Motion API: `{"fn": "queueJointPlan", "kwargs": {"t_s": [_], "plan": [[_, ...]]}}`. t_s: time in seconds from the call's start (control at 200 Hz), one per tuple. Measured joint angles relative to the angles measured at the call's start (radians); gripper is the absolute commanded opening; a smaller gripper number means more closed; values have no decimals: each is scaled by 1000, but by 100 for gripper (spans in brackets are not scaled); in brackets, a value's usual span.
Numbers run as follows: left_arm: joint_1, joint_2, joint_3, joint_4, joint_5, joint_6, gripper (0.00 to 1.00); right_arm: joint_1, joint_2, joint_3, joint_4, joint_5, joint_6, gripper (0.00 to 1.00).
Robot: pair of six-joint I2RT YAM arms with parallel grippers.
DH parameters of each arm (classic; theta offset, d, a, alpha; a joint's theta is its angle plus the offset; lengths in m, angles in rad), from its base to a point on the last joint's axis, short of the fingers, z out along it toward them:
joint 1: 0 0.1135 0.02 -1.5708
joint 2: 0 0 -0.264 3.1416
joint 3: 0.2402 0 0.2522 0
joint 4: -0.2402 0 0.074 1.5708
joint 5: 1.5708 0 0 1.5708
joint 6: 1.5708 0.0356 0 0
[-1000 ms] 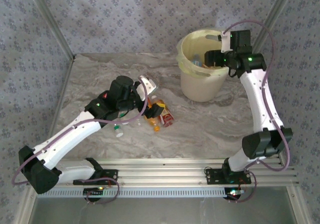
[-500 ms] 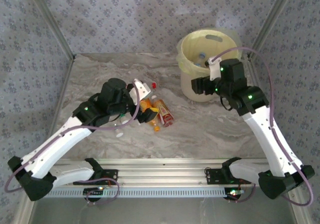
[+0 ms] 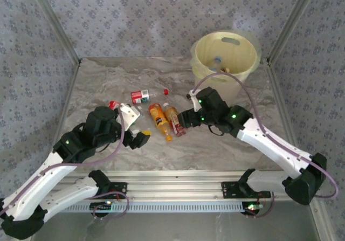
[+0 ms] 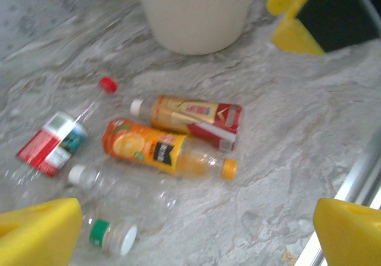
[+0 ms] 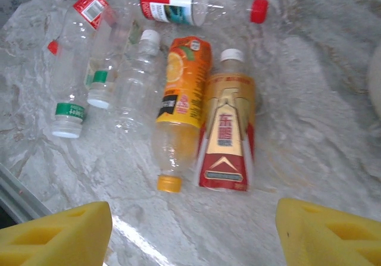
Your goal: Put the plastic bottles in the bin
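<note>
Bottles lie loose on their sides near the middle of the table. Bin stands at the far right corner. Your left gripper hangs near-left of the pile, your right gripper just right of it. Both are spread wide and empty.

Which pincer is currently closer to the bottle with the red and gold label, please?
Right. The right pincer hangs open just beside the red-and-gold bottle; the left pincer sits farther off, beyond the orange-labelled bottle.
</note>
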Motion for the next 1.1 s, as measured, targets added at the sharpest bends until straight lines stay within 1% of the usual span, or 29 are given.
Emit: {"fn": "queueJointPlan", "kwargs": {"t_s": [0.13, 0.285, 0.365, 0.445, 0.565, 0.715, 0.844, 0.899, 0.969, 1.104], "plan": [[0, 6, 0, -29, -112, -130, 100, 23, 24, -11, 37, -7, 18, 75], [2, 53, 0, -108, -253, -373, 100, 27, 26, -11, 65, -21, 18, 78], [12, 91, 0, -154, -296, -492, 100, 27, 26, -12, 71, -32, 18, 79], [41, 144, -1, -187, -311, -584, 100, 27, 26, -13, 74, -45, 17, 79], [124, 215, -19, -208, -300, -680, 100, 27, 24, -19, 77, -61, 17, 80], [276, 284, -88, -201, -236, -744, 99, 27, 10, -35, 80, -71, 17, 80], [401, 334, -128, -174, -174, -748, 94, 27, -14, -54, 88, -72, 17, 80], [442, 366, -128, -157, -160, -743, 94, 26, -23, -64, 93, -72, 17, 80], [481, 409, -128, -129, -138, -734, 92, 24, -28, -74, 96, -76, 17, 80], [531, 486, -128, -66, -93, -723, 91, 14, -29, -88, 99, -84, 16, 80]]}}
